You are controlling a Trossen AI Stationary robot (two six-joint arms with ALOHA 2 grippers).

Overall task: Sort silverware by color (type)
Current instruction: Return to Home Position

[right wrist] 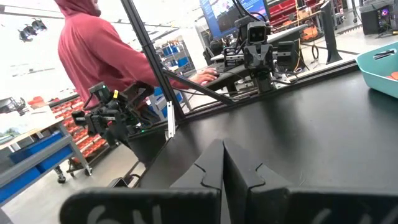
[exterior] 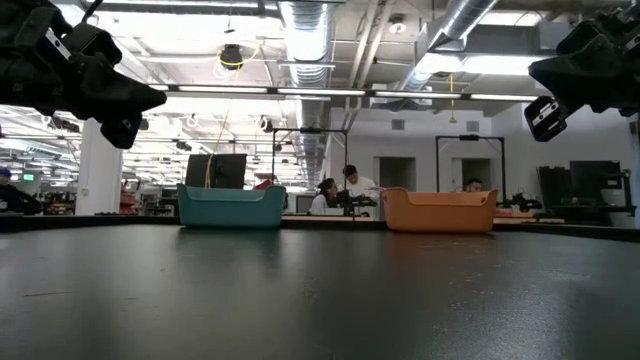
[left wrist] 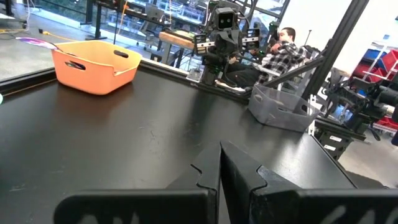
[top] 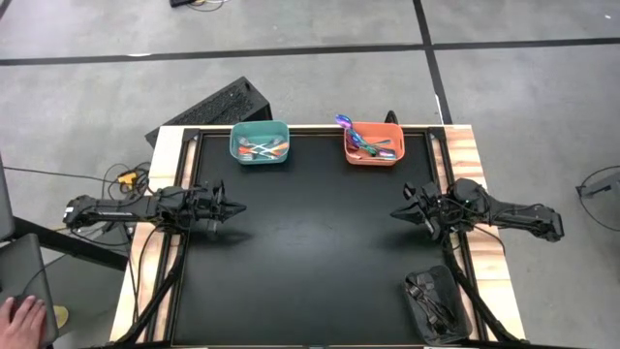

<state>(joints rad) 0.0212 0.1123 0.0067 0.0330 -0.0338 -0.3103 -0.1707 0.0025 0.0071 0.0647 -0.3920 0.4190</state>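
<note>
The silverware lies in two bins at the table's far edge. Several pieces with teal and orange handles lie in the teal bin [top: 260, 142]. Others with shiny purple-pink bowls fill the orange bin [top: 374, 143], and one spoon [top: 343, 122] sticks out over its far left rim. My left gripper [top: 239, 206] hovers above the table's left side, shut and empty. My right gripper [top: 395, 210] hovers above the right side, also shut and empty. In the wrist views each pair of fingers [left wrist: 221, 163] [right wrist: 224, 160] meets at a point.
A grey bin [top: 438, 305] stands at the table's near right corner. The black mat [top: 310, 242] lies bare between the arms. A person's hand [top: 21, 316] shows off the table's near left. A person in a red hoodie [right wrist: 99, 50] stands beyond the left edge.
</note>
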